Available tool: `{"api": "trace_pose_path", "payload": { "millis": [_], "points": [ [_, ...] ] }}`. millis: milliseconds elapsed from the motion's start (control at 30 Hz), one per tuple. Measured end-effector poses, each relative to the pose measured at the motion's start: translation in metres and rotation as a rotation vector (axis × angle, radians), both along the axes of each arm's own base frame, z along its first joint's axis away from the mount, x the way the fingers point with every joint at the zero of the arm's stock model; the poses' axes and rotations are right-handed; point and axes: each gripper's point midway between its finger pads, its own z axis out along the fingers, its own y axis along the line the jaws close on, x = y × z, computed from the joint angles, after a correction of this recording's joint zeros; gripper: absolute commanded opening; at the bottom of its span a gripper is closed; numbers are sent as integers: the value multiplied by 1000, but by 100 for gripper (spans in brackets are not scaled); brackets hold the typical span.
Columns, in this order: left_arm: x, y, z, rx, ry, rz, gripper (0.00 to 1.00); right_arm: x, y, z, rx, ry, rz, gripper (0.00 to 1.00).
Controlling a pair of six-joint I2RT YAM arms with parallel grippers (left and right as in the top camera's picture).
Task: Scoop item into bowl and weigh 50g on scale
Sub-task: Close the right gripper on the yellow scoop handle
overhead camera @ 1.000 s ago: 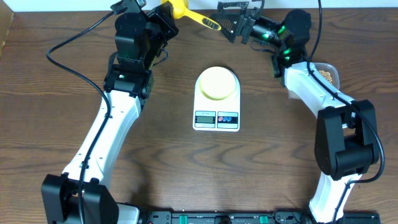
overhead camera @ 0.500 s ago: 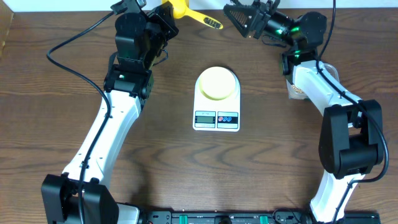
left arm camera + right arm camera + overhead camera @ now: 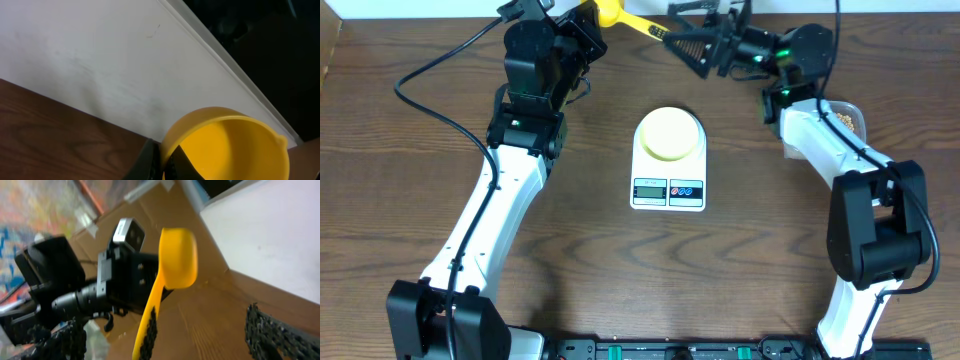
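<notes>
The pale yellow bowl [image 3: 669, 133] stands on the white scale [image 3: 668, 190] at the table's middle. My left gripper [image 3: 592, 14] is at the far edge, shut on the rim of the bright yellow scoop [image 3: 632, 24]; the left wrist view shows its jaws [image 3: 162, 161] pinching the scoop's cup [image 3: 235, 150]. My right gripper [image 3: 684, 42] is open at the end of the scoop's handle. In the right wrist view the handle [image 3: 150, 325] lies between its spread fingers [image 3: 167, 336]. Tan beans [image 3: 843, 119] show in the clear tub at the right.
The clear tub [image 3: 857, 110] sits at the far right, partly behind my right arm. A white wall runs along the table's far edge. Black cables trail from the left arm over the table's left side.
My right gripper swung right and up half a second ago, then came back left to the end of the scoop's handle. The left arm, scoop, bowl and scale have not moved.
</notes>
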Motion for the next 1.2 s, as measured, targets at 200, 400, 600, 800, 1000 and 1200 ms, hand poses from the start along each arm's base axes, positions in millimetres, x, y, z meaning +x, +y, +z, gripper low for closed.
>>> {"api": "trace_pose_path", "payload": {
  "millis": [200, 400, 600, 800, 1000, 1200],
  "points": [
    [-2, -2, -7, 4, 28, -12, 8, -7, 11, -5, -29, -56, 22, 84],
    [-4, -11, -8, 4, 31, -35, 8, -7, 11, -7, -39, -94, 16, 80],
    [-9, -29, -8, -33, 45, -57, 8, -6, 11, -6, -38, -99, 9, 81],
    [-6, -20, -8, -135, 77, 16, 8, 0, 10, -4, -23, -96, -30, 72],
    [-6, -18, -8, -214, 102, 40, 8, 15, 4, 6, 38, -31, -108, 74],
    [-6, -18, -10, -271, 129, 53, 8, 16, 0, 18, 97, 5, -123, 76]
  ]
}}
